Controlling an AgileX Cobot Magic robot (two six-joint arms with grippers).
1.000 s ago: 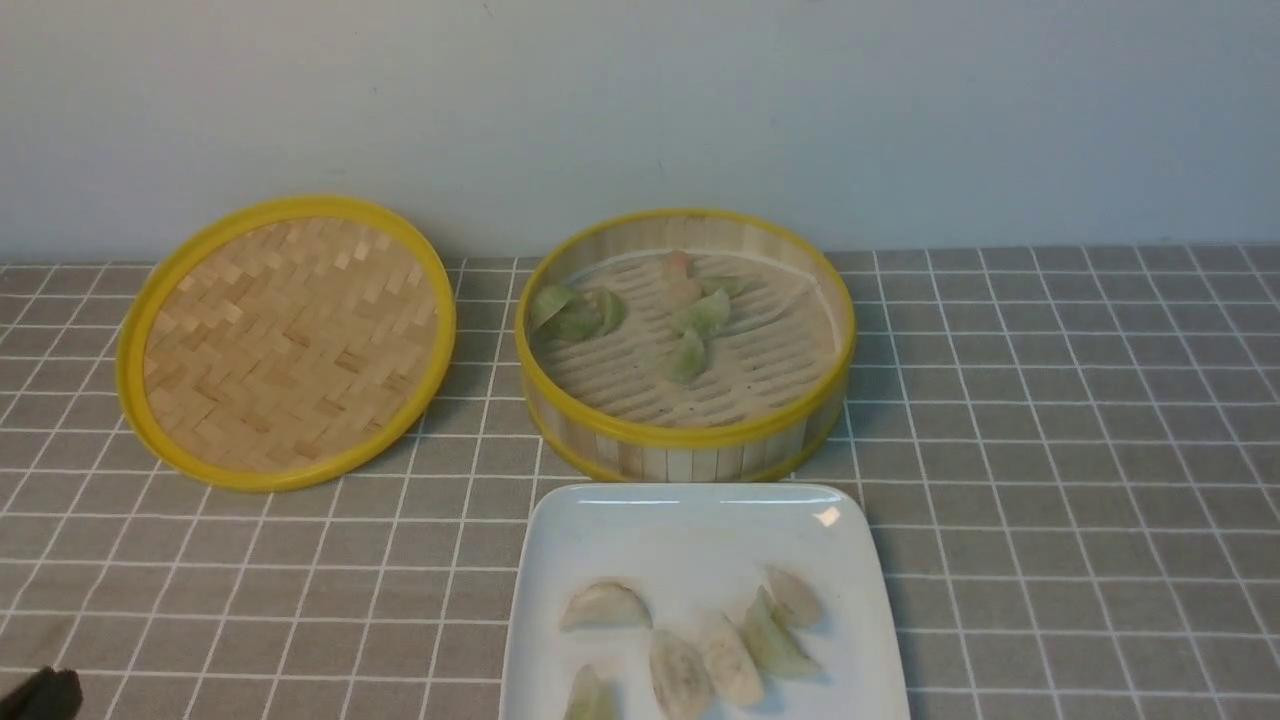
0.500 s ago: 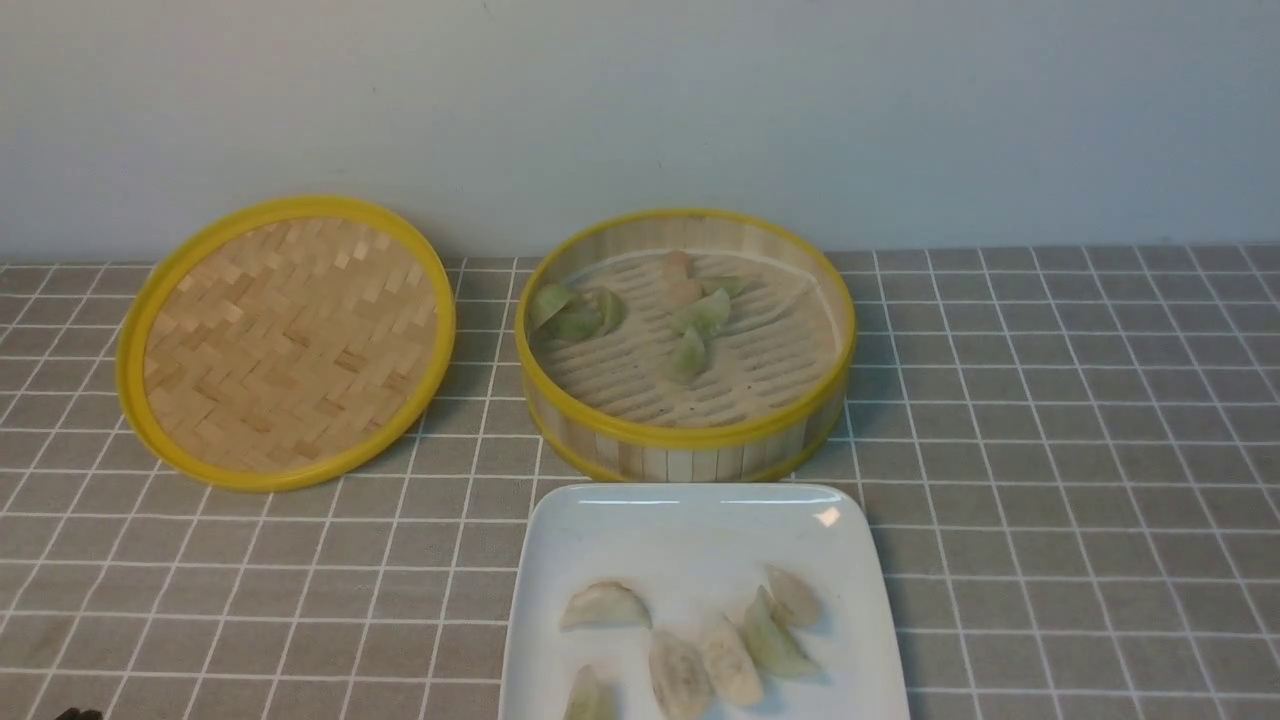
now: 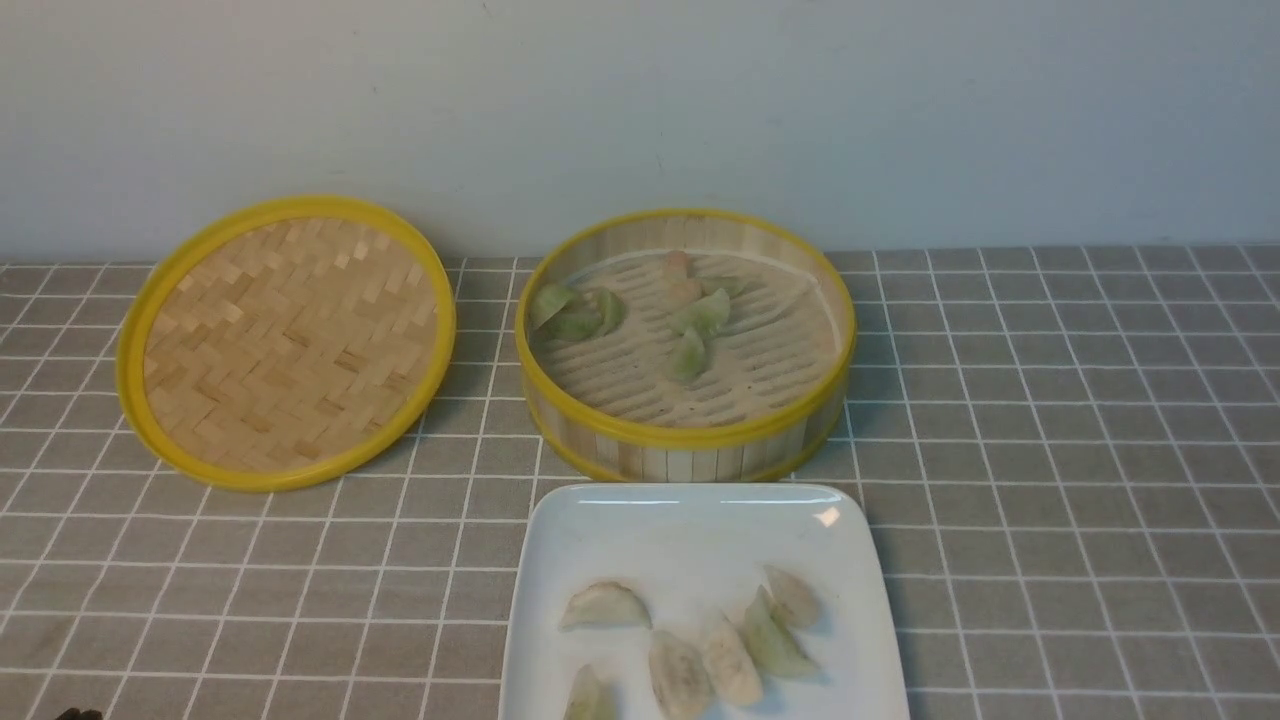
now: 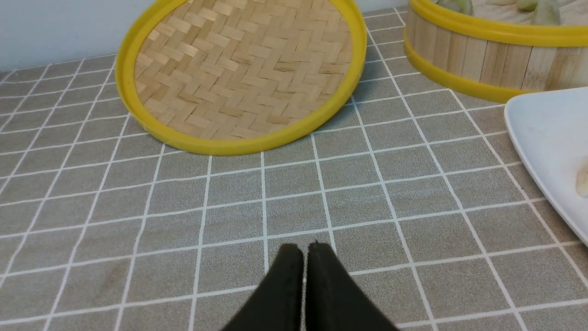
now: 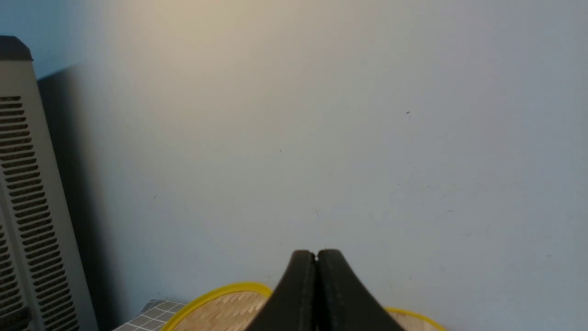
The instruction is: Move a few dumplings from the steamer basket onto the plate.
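Note:
The steamer basket (image 3: pixel 690 432) stands at the back centre and holds several pale green and pinkish dumplings (image 3: pixel 690 355). The white square plate (image 3: pixel 690 520) lies in front of it with several cream and green dumplings (image 3: pixel 730 660) on its near half. My left gripper (image 4: pixel 305 250) is shut and empty, low over the cloth, near-left of the plate (image 4: pixel 546 138); only a sliver of it shows at the front view's bottom left corner (image 3: pixel 75 714). My right gripper (image 5: pixel 316 253) is shut and empty, raised and facing the wall; it is out of the front view.
The flat woven lid (image 3: pixel 285 340) with a yellow rim leans at the back left, also in the left wrist view (image 4: pixel 243 73). A grey checked cloth (image 3: pixel 1080 450) covers the table. A grey slotted unit (image 5: pixel 27 207) stands by the wall.
My left gripper has moved down at the bottom left corner of the front view, leaving only a sliver visible. Dumplings, basket and plate have not moved.

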